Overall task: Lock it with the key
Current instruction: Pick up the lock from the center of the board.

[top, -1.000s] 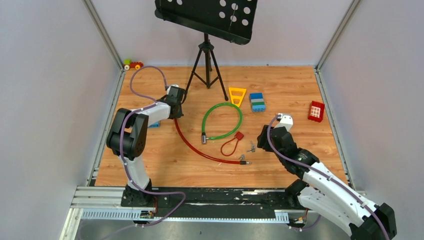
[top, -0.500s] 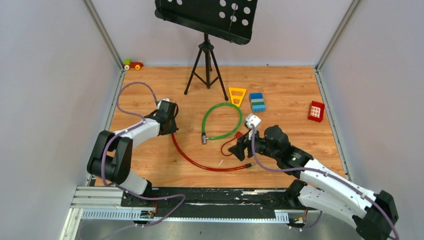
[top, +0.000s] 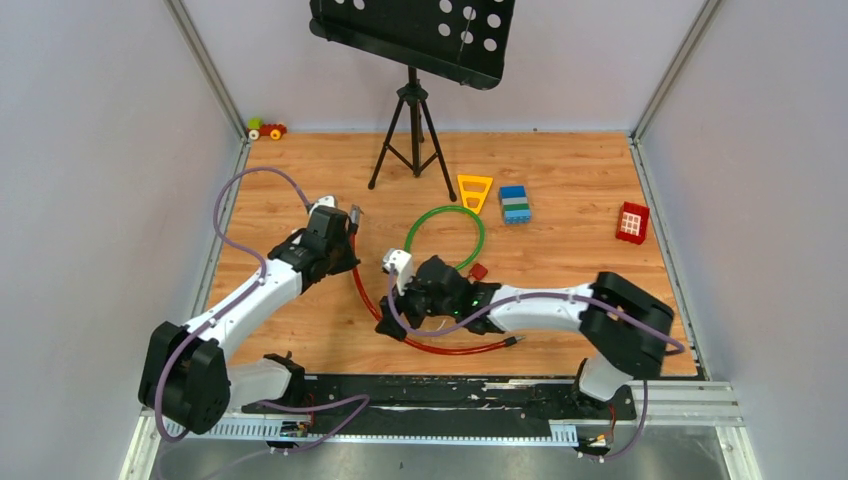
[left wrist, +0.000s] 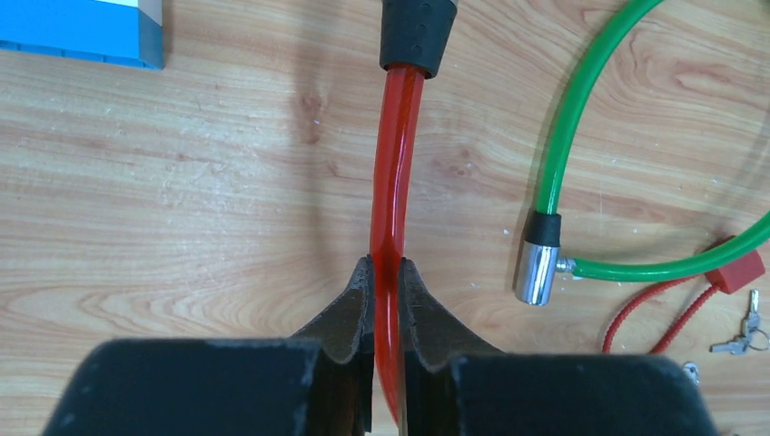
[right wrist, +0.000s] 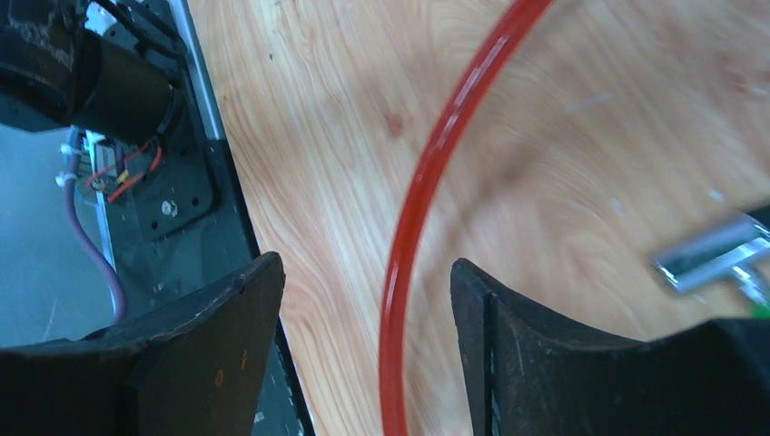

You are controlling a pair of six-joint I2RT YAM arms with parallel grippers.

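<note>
Silvery-grey metal, tiny and thin: in the left wrist view the key (left wrist: 746,329) lies flat on the wooden counter (left wrist: 182,209) at the far right edge, near the small red padlock (left wrist: 737,271) and just beside its thin red cord (left wrist: 649,318). It is far slighter than either cable. Here the left pincer (left wrist: 386,272) is pressed together on the red cable (left wrist: 396,163), below the cable's black sleeve (left wrist: 416,32). The green cable (left wrist: 581,118) ends in a shiny plug (left wrist: 538,270).

In the right wrist view the right pincer (right wrist: 365,272) stands spread, and the red cable (right wrist: 436,154) runs between its fingers (right wrist: 227,318) without touching either.

From overhead, the left pincer (top: 348,258) and right pincer (top: 390,315) sit close along the red cable (top: 450,348). The key is hidden there (the right arm lies over that spot).
</note>
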